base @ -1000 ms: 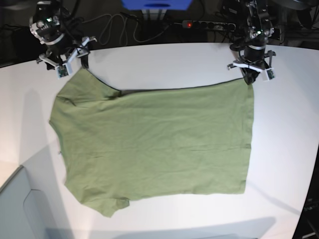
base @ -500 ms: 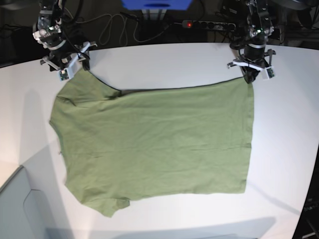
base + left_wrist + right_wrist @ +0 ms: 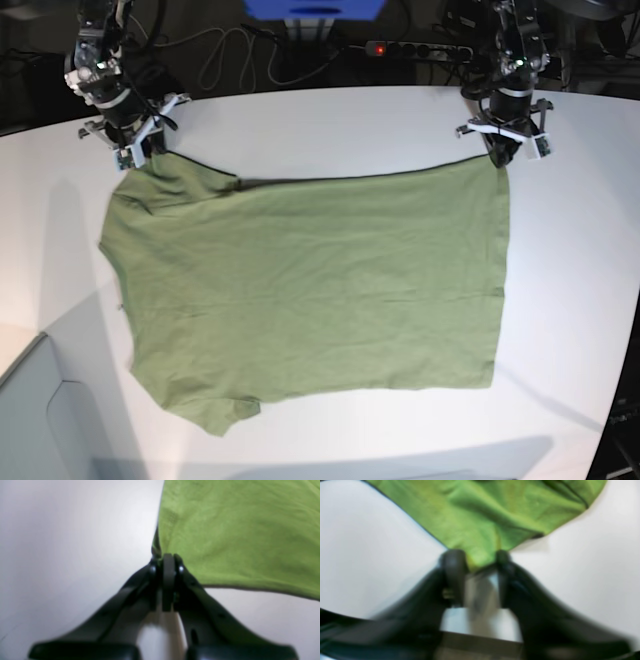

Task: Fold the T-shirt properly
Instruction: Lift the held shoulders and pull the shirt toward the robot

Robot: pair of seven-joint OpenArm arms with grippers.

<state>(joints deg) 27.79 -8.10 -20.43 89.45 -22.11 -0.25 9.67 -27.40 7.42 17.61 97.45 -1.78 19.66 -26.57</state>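
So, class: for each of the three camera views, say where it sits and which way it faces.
Base: high above the white table, looking down on the whole T-shirt and both arms.
Left wrist: behind the left gripper, facing along its shut fingers to a shirt corner.
Right wrist: behind the right gripper, facing a sleeve edge between its fingers.
Shared: all show the T-shirt and table.

The base camera is looking down from high over the table (image 3: 330, 115), taking in the whole shirt (image 3: 310, 295). Each wrist camera is sitting close behind its own fingers, facing along them at one far corner of the shirt, the right one blurred. The base view is sharing one of those corners with each wrist view.
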